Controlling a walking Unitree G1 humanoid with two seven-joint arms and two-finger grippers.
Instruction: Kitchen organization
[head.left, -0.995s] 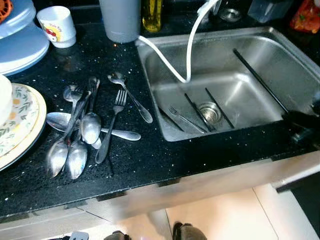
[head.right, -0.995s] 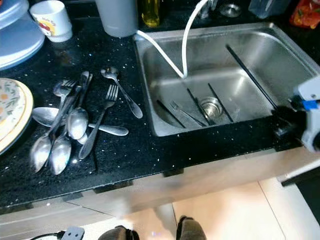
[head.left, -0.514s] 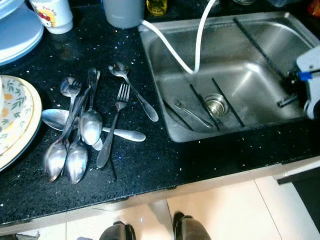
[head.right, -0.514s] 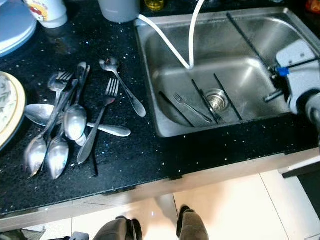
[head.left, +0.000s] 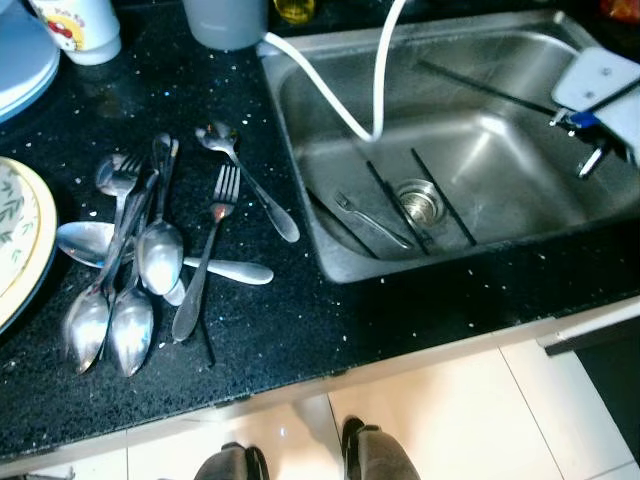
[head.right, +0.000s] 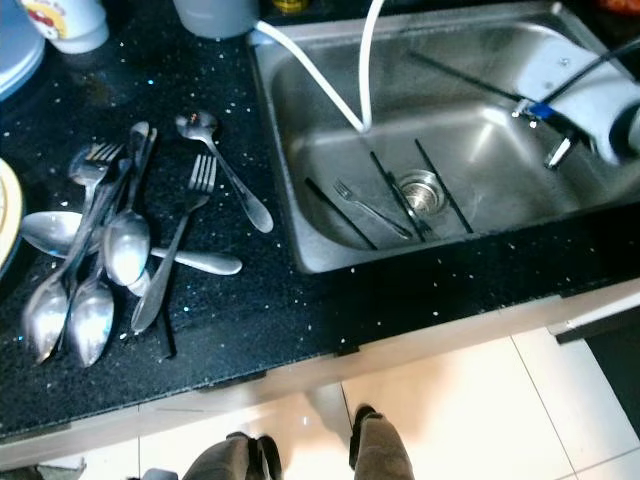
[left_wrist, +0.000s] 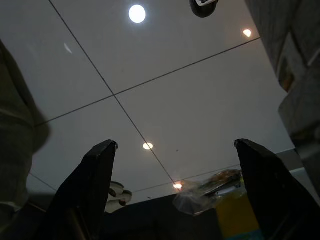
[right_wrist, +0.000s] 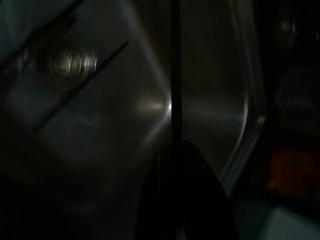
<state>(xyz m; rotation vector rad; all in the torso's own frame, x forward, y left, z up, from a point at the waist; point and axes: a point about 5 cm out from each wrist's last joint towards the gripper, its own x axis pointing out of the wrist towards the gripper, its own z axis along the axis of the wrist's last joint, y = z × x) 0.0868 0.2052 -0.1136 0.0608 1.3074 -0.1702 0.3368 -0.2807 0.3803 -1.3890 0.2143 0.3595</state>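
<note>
A: Where is the right gripper (head.right: 560, 135) relative to the cutlery?
B: It hangs over the right part of the stainless sink (head.left: 520, 215), well apart from the pile of spoons and forks (head.left: 150, 260) on the black countertop (head.left: 260, 330) to the left. A long black rod (right_wrist: 175, 100) runs along in front of its wrist camera, down toward the sink floor; whether its fingers are closed on that rod or parted, I cannot tell.

A: What lies in the sink?
B: One small fork (head.left: 372, 220) on the bottom, just left of the drain (head.left: 417, 200), among several thin black sticks (head.left: 443, 196). A white hose (head.left: 330, 95) loops down into the far left of the basin.

A: And the left gripper (left_wrist: 175, 190)?
B: It points at a glossy tiled floor (left_wrist: 165, 90), fingers spread wide, holding nothing.

A: Anything else on the counter?
B: A patterned plate (head.left: 18, 245) at the left edge, a white mug (head.left: 75, 28) and a grey cup (head.left: 225, 20) along the far side.
</note>
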